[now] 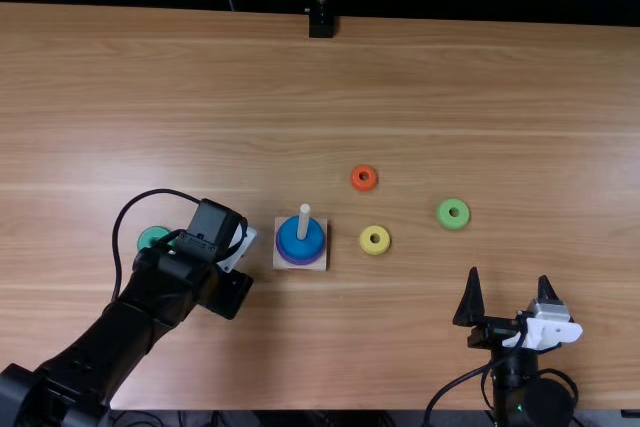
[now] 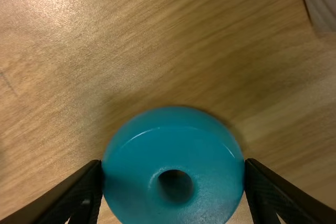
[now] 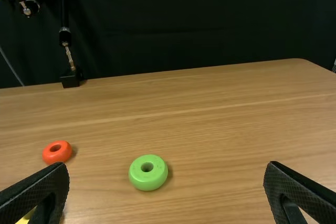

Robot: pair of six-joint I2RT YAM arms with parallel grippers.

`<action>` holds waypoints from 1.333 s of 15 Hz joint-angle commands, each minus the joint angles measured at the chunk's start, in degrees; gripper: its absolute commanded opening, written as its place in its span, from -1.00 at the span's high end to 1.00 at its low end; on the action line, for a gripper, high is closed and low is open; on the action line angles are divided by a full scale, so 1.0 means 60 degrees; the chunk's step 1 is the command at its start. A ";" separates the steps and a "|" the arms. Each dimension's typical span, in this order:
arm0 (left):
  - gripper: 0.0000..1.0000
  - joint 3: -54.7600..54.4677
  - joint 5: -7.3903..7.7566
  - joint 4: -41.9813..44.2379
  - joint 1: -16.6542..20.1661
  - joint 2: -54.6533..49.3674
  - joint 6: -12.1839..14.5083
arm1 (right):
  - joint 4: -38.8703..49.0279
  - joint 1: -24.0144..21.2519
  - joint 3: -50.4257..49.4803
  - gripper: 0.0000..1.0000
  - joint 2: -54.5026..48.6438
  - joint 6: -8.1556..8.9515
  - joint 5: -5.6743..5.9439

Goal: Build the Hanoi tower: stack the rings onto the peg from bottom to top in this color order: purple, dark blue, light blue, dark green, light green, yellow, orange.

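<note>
The Hanoi tower stands near the middle of the desk, its square wooden base carrying the purple ring with the dark blue ring on top. I take those two as well ordered, widest at the bottom. The peg sets the long axis: it points straight up, bare above the dark blue ring, so the next piece has to come down from overhead.

Beside the base, my left fingers pinch the light blue ring across its sides. I judge that grip sensible: it leaves the hole clear for threading. The ring's face points up towards the wrist camera, its hole axis roughly along the peg's; I can't tell whether it is off the desk.

Farther out, the dark green ring lies partly behind the left arm, probably next in line. On the tower's other side wait the yellow ring, the orange ring and, farther off, the light green ring. My right fingers are spread wide, holding nothing.
</note>
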 commanded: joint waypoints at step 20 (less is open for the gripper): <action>1.00 1.0942 0.0018 -0.8072 -0.1176 0.2343 -0.0807 | 0.0024 -0.0082 -0.0052 -1.00 -0.0115 0.0016 -0.0006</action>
